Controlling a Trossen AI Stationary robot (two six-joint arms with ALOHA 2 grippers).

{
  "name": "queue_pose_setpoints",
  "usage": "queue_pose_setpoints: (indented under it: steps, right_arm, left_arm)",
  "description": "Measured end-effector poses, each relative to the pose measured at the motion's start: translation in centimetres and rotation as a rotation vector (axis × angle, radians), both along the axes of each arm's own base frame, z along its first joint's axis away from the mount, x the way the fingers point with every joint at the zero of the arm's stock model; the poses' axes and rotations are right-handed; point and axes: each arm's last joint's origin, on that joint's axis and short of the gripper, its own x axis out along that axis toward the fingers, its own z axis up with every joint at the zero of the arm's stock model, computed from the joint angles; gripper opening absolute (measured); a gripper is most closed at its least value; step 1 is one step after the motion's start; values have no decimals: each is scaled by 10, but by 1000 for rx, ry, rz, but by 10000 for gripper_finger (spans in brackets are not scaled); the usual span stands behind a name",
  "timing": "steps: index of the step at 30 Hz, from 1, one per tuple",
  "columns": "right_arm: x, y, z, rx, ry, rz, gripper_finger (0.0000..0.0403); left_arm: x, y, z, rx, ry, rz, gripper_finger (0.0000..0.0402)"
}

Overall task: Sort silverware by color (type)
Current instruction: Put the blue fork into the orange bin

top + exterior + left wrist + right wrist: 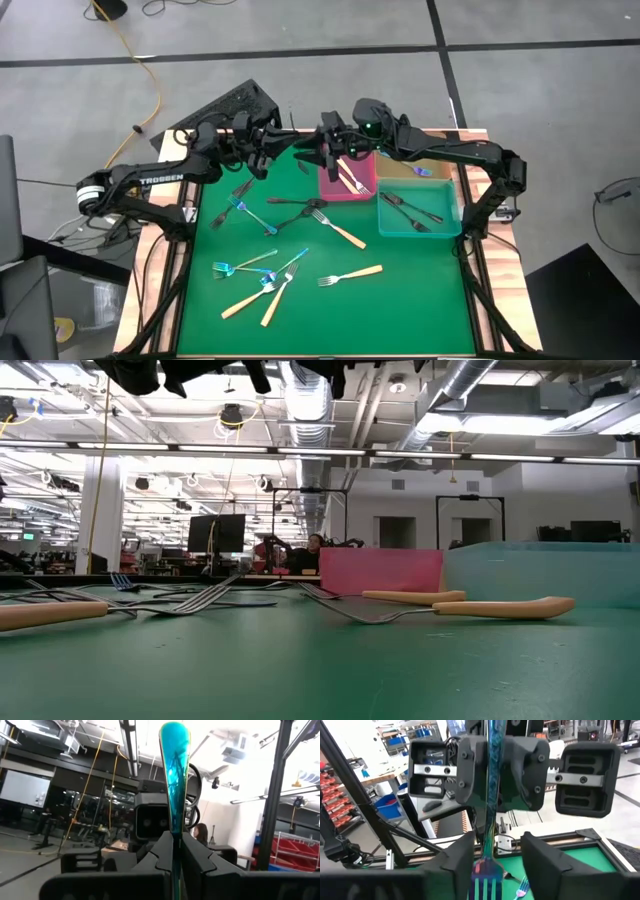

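I have the left gripper (176, 845) pinched shut on an iridescent blue fork (175, 765), holding it up above the far middle of the green mat (400, 290). My right gripper (492, 855) faces it, fingers spread on either side of that fork's tine end, not yet closed. The other forks (335, 230) lie scattered on the mat, some in the pink tray (330, 188) and teal tray (420, 226) on the far right.

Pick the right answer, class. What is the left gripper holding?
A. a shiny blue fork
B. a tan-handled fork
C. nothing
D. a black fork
A: in the left wrist view, the left gripper is shut on a shiny blue fork that stands up between its fingers.
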Motion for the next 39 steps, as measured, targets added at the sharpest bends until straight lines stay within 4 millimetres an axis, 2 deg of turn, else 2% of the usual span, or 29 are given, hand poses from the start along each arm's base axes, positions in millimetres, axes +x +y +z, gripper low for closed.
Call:
queue_pose_setpoints:
  steps: [6, 7, 14, 21, 30, 39]
  right_arm:
    - [1, 2, 0, -14, 0, 7, 42]
    - [1, 2, 0, -14, 0, 7, 35]
    - [0, 3, -2, 5, 27, 2, 35]
    - [1, 1, -5, 28, 57, -94, 35]
    - [-7, -23, -6, 88, 72, -177, 35]
    - [-30, -60, -12, 102, 207, -321, 35]
  left_arm:
    - [4, 0, -4, -18, 17, -19, 0]
    - [4, 0, -4, -18, 17, -20, 0]
    - [4, 0, -4, -28, 22, -20, 5]
    - [7, 5, -14, -175, 110, 16, 61]
    - [-6, 7, -16, -214, 234, 96, 131]
    - [-32, 5, -12, -273, 349, 250, 143]
